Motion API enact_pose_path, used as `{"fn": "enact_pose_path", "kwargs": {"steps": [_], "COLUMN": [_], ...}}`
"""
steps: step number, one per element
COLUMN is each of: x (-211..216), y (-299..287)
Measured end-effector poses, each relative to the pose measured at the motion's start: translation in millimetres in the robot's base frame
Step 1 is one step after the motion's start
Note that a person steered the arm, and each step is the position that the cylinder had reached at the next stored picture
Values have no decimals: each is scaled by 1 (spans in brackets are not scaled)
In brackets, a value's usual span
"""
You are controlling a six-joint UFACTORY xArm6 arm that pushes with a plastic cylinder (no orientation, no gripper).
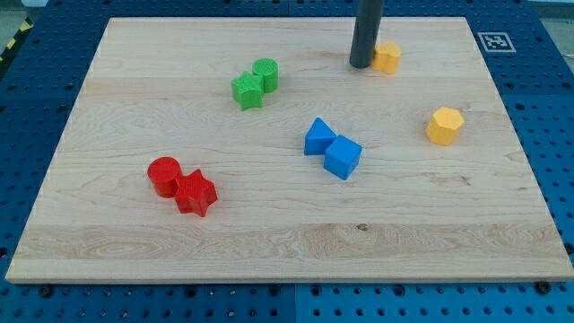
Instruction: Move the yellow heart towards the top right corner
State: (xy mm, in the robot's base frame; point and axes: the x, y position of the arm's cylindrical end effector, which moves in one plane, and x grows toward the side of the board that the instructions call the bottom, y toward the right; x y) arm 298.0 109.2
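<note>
1. Red cylinder (163, 176) touches the red star (196, 193), lower left.
2. Green star (247, 90) meets the green cylinder (265, 74).
3. Blue triangle-like block (317, 137) abuts the blue cube (343, 157).
4. My tip (360, 65) (a bare rod, no jaws) touches the yellow heart's (387, 56) left side, near the top.
5. Yellow hexagon (444, 126) sits apart, right.

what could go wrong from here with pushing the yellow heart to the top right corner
My tip sits against the view's left side of the small yellow heart block, already near the wooden board's top edge. An upward push may slide it off that edge. The contact looks off-centre, so the heart might spin and slip past the rod. The yellow hexagonal block lies lower right, so a low push could hit it.
</note>
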Motion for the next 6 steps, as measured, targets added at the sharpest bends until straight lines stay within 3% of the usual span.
{"fn": "enact_pose_path", "kwargs": {"steps": [6], "x": [-9], "y": [5]}}
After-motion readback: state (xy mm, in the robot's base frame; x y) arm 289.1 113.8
